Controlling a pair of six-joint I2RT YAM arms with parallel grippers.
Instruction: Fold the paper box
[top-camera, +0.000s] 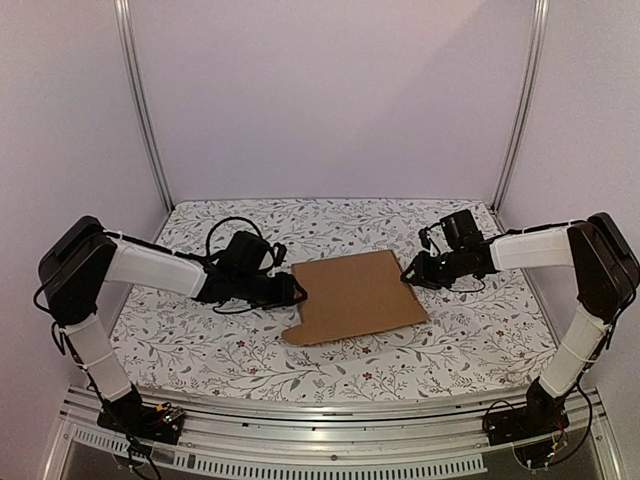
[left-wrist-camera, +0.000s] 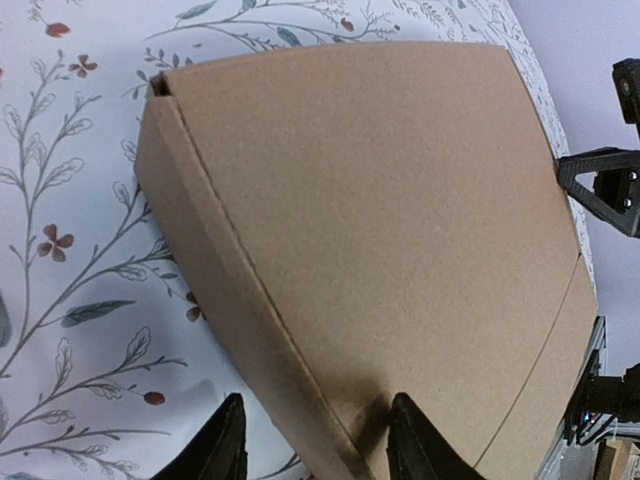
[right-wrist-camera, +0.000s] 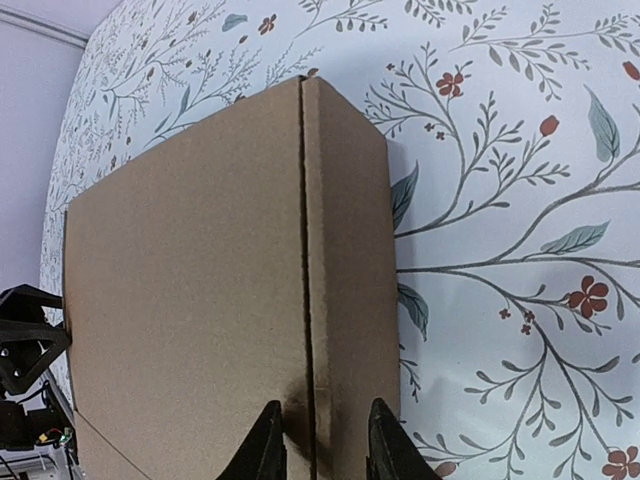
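Left gripper (top-camera: 296, 291): at the box's left edge, jaws apart and straddling it, outer finger (left-wrist-camera: 228, 442) clear of the cardboard.
Box (top-camera: 352, 296): brown cardboard, lying flat on the flowered cloth (top-camera: 200, 340) between both grippers.
Right gripper (top-camera: 408, 272): at the box's right edge, fingers astride it; grip cannot be told.

Table (top-camera: 180, 345) covered by white floral cloth (top-camera: 470, 330); one flat brown cardboard box (top-camera: 355, 295) lies on it mid-table, slightly skewed.
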